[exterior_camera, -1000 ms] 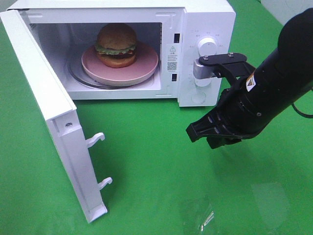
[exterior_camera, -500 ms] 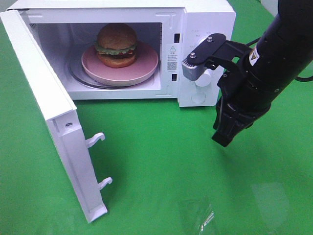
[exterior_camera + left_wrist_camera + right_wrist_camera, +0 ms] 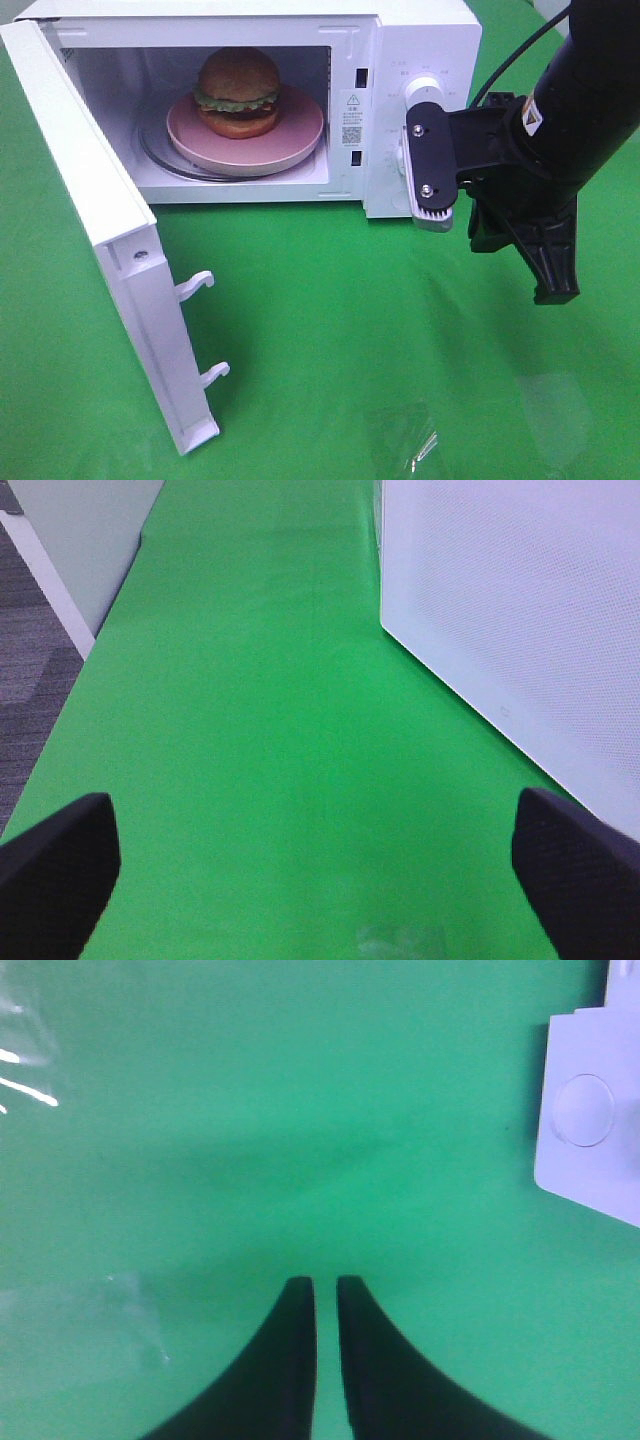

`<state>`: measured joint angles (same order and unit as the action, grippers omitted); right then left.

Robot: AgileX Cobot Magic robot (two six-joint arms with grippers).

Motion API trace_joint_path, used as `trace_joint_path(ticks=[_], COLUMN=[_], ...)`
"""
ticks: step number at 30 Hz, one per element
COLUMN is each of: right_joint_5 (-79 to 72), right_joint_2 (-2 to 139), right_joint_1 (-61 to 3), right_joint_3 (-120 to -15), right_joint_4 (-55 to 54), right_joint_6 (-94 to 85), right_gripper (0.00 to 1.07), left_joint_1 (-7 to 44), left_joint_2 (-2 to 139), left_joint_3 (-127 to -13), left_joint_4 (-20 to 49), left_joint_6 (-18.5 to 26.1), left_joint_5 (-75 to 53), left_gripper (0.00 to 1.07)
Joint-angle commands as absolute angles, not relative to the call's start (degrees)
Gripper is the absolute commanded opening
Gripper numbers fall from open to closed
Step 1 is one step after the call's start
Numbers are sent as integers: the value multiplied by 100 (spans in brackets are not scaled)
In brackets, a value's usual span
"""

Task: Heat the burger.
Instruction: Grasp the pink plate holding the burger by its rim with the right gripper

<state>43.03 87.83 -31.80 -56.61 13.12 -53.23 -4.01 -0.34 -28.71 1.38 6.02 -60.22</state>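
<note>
Exterior high view: the burger (image 3: 238,92) sits on the pink plate (image 3: 300,132) on the turntable inside the microwave (image 3: 425,30), toward the far left of the green cloth (image 3: 340,340), and the door (image 3: 100,230) stands swung wide toward the near left. With the food already in, the step in hand appears to be operating the controls. The right gripper (image 3: 556,290) hangs tip-down just in front of the control panel, its fingers almost together with only a thin slit between them, and it holds nothing. The left gripper (image 3: 312,815) is spread wide and empty over the cloth, with a white dotted panel, probably the door's outer face, close on one side. To close well, push flat on that outer face near the free edge, far from the hinge, and follow the door's arc. The push should be slow enough that the two latch hooks (image 3: 196,285) meet their slots (image 3: 357,75) squarely without shunting the oven. The right arm should keep clear of the opening.
</note>
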Motion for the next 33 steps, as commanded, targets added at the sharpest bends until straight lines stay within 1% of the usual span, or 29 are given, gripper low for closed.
trace_joint_path(ticks=[1,3,14,16,19,20,21,22,23,24,25,26,27,28,29,30,33], right_joint_5=[4206,3896,3226,2968,2882,2762,2762,2647,2538,2538,2487,2487,2458,2458,2384,2292,2280], right_joint_2=[8766,8766,8766,8766,8766,8766,8766,8766,8766,8766,8766,8766,8766,8766,8766,8766,8766], right_joint_1=[-3163,-3163,-3163,-3163,-3163,-3163,-3163,-3168,-3168,-3168,-3168,-3168,-3168,-3168,-3168,-3168,-3168], right_joint_3=[-5695,-5695,-5695,-5695,-5695,-5695,-5695,-5695,-5695,-5695,-5695,-5695,-5695,-5695,-5695,-5695,-5695], right_joint_4=[1644,1925,2028,2028,2028,2028,2028,2005,2000,2000,2000,2000,2000,2000,2000,2000,2000], right_joint_6=[-5632,-5821,-6400,-6503,-6497,-6486,-6486,-6446,-6320,-6320,-6154,-6154,-6108,-6108,-5999,-5936,-5919], right_gripper=[15,16,19,22,25,32,32,42,54,54,62,62,77,77,88,96,97], left_joint_1=[-418,-418,-418,-418,-418,-418,-418,-418,-418,-418,-418,-418,-418,-418,-418,-418,-418], left_joint_2=[-132,-132,-132,-132,-132,-132,-132,-132,-132,-132,-132,-132,-132,-132,-132,-132,-132], left_joint_3=[-2859,-2859,-2859,-2859,-2859,-2859,-2859,-2859,-2859,-2859,-2859,-2859,-2859,-2859,-2859,-2859,-2859], left_joint_4=[143,143,143,143,143,143,143,143,143,143,143,143,143,143,143,143,143], left_joint_6=[607,607,607,607,607,607,607,607,607,607,607,607,607,607,607,607,607], left_joint_5=[-5947,-5947,-5947,-5947,-5947,-5947,-5947,-5947,-5947,-5947,-5947,-5947,-5947,-5947,-5947,-5947,-5947], left_gripper=[100,100,100,100,100,100,100,100,100,100,100,100,100,100,100,100,100])
